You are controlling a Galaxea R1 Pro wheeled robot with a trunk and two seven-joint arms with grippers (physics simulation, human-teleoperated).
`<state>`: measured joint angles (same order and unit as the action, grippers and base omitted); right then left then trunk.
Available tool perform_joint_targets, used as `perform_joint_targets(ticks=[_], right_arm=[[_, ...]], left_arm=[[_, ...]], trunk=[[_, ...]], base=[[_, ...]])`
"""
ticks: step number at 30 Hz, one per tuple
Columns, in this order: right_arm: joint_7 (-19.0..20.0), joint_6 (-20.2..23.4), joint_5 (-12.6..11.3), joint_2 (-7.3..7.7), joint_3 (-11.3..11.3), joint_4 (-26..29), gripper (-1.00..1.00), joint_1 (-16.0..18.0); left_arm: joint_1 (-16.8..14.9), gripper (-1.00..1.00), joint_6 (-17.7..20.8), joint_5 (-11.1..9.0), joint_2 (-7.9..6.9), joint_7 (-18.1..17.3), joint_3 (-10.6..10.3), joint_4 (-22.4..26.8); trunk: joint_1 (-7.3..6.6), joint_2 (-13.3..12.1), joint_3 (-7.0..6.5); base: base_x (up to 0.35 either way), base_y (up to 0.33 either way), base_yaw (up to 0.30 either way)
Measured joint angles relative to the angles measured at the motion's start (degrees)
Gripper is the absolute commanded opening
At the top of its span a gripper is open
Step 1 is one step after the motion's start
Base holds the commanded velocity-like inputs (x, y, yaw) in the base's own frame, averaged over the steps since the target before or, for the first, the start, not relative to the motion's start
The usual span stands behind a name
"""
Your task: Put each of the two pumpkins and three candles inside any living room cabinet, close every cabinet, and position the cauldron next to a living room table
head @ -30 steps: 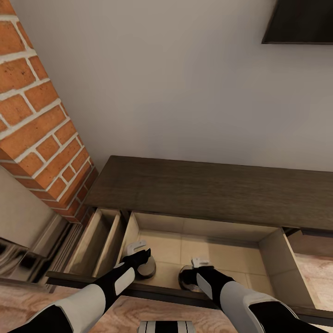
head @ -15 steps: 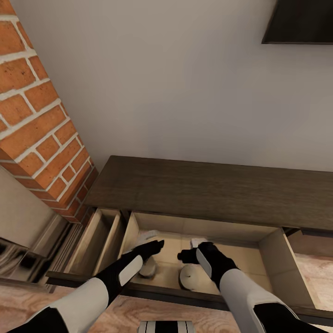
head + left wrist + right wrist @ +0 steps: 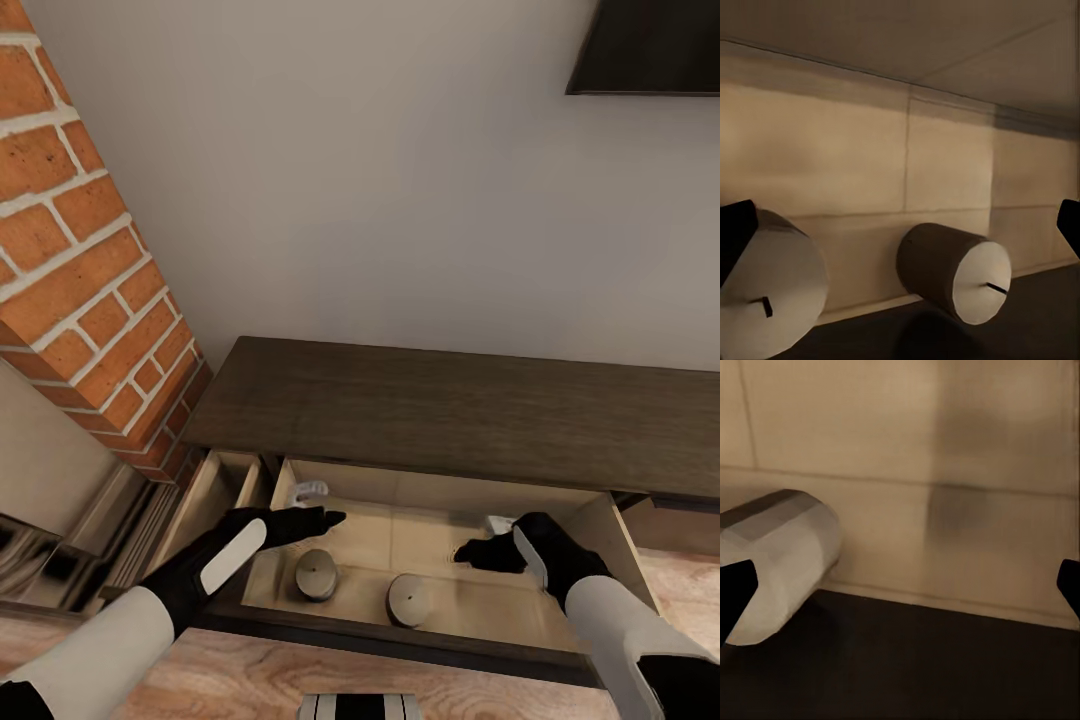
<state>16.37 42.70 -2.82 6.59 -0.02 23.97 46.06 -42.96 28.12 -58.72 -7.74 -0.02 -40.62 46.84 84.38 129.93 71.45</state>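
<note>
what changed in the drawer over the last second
Both grippers let go of the two candles and lifted clear: the left gripper pulled up and left, the right gripper up and right, both open. The candles and the open drawer stayed put.

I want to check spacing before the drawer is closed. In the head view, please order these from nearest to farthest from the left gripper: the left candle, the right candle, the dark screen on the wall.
1. Left candle, in the open drawer just below the left gripper.
2. Right candle, further right, near the drawer's front.
3. Dark screen, high on the wall at upper right.
</note>
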Motion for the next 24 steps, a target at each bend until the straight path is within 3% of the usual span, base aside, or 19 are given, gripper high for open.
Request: perform_joint_targets(ticks=[2, 7, 9, 11, 14, 19, 24], right_arm=[[7.9, 0.0, 0.2, 4.13, 0.2, -0.4, 1.00, 0.0], [16.1, 0.2, 0.2, 8.75, 0.3, -0.7, 1.00, 0.0], [22.1, 0.8, 0.2, 11.41, 0.4, -0.7, 1.00, 0.0], [30.9, 1.7, 0.7, 14.66, 1.0, -0.8, 1.00, -0.1], [39.9, 2.0, 1.5, 17.74, 3.2, -0.7, 1.00, -0.2], [47.1, 2.0, 1.9, 19.42, 6.1, -0.3, 1.00, -0.2], [47.9, 1.8, 2.0, 19.57, 7.0, -0.2, 1.00, -0.3]], left_arm=[[0.0, 1.00, 3.2, 0.0, -0.39, -0.2, 0.0, 1.4], [0.0, 1.00, 7.1, 0.0, -0.50, -0.2, 0.0, 4.0], [0.0, 1.00, 7.9, 0.0, -0.52, -0.2, -0.1, 4.9], [0.0, 1.00, 10.3, 0.0, -0.53, -0.3, -0.2, 5.2], [0.0, 1.00, 12.6, 0.0, -0.53, -1.0, -0.3, 5.3], [0.0, 1.00, 14.0, 0.1, -0.50, -3.0, -0.4, 6.2], [0.0, 1.00, 14.9, 0.1, -0.45, -3.2, -0.5, 6.6]], trunk=[[0.00, 0.0, 0.00], [0.00, 0.0, 0.00], [0.00, 0.0, 0.00], [0.00, 0.0, 0.00], [0.00, 0.0, 0.00], [0.00, 0.0, 0.00], [0.00, 0.0, 0.00]], base=[[0.000, 0.000, 0.000], [0.000, 0.000, 0.000], [0.000, 0.000, 0.000], [0.000, 0.000, 0.000], [-0.031, 0.000, 0.000], [-0.229, 0.000, 0.000], [-0.324, 0.000, 0.000]])
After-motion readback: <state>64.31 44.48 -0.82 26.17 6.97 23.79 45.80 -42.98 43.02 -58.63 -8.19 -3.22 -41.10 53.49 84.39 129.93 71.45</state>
